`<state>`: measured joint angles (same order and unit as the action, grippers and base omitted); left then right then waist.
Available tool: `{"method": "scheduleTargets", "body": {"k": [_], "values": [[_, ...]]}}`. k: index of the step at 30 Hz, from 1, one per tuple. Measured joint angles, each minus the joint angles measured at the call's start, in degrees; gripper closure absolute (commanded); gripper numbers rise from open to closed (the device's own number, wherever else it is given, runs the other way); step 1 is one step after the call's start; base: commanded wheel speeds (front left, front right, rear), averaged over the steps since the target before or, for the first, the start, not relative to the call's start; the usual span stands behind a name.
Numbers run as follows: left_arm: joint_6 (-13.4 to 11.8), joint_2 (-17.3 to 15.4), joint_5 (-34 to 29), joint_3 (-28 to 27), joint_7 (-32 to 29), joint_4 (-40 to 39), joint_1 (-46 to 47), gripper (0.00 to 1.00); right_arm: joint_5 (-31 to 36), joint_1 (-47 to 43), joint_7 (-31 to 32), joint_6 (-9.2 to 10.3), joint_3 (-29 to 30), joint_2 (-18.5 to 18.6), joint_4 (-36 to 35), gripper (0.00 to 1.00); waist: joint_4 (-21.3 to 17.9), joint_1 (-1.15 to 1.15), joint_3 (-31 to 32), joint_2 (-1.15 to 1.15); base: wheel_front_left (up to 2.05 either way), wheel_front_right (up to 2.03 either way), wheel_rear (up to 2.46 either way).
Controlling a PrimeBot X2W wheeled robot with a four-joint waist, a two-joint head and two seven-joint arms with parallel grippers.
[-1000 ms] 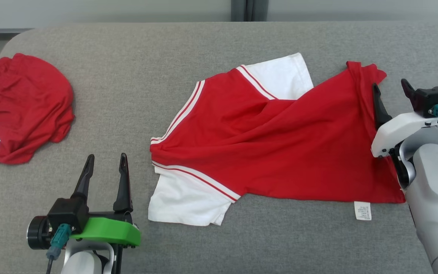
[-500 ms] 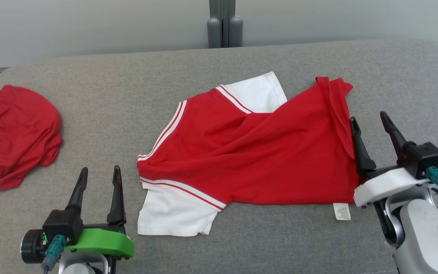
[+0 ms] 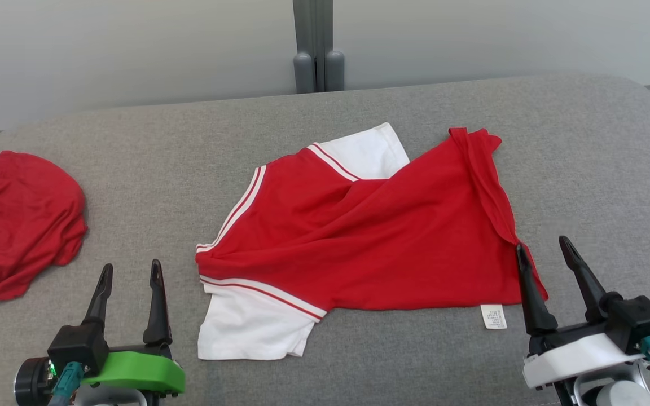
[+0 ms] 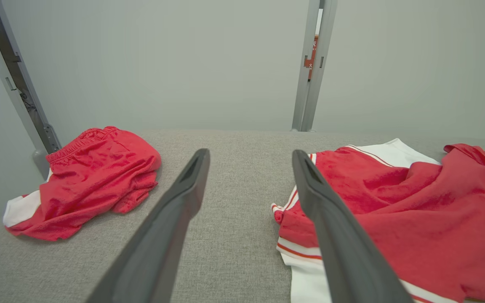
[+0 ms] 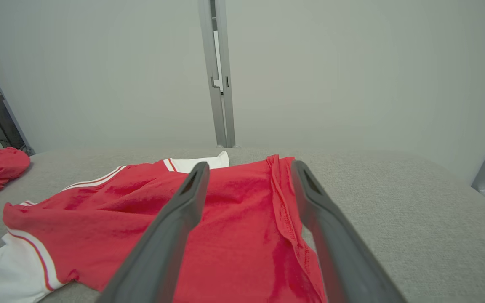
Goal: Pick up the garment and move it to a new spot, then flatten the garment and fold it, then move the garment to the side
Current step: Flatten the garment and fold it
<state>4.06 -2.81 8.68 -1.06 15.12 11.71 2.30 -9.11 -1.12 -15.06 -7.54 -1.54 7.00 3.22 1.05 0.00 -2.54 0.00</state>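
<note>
Red-and-white T-shirt [image 3: 370,242]: mid-bench [image 3: 584,158], rumpled, one sleeve tucked under, not flat. Left pincer [image 3: 131,265], right pincer [image 3: 541,243]: both apart, empty, flanking it. Judged: relocation likely done; flattening, folding, side move outstanding.

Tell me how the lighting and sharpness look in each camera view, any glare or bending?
Head view: soft, even light, no glare, faint shadows under the shirt, all sharp. Left wrist view: the left gripper blurs toward the bottom edge, and the wall post leans. Right wrist view: the right gripper blurs likewise up close.
</note>
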Motion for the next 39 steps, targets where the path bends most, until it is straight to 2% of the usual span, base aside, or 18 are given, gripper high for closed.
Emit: {"method": "scheduleTargets", "body": {"k": [13, 39], "values": [[0.6, 0.0, -1.2, -0.9, 0.0, 1.4, -1.7, 0.0, -1.3, -4.3, 0.0, 0.0, 0.3, -0.3, -1.6, 0.0, -0.9, 0.0, 2.4, 0.0, 0.0, 0.0, 0.0], [1.5, 0.0, -2.5, -1.6, 0.0, 2.3, -2.6, 0.0, -0.9, -4.5, 0.4, 0.0, 0.0, -0.9, 1.0, 0.0, 0.1, 0.0, 3.1, 0.0, 0.0, 0.0, 0.0]]}}
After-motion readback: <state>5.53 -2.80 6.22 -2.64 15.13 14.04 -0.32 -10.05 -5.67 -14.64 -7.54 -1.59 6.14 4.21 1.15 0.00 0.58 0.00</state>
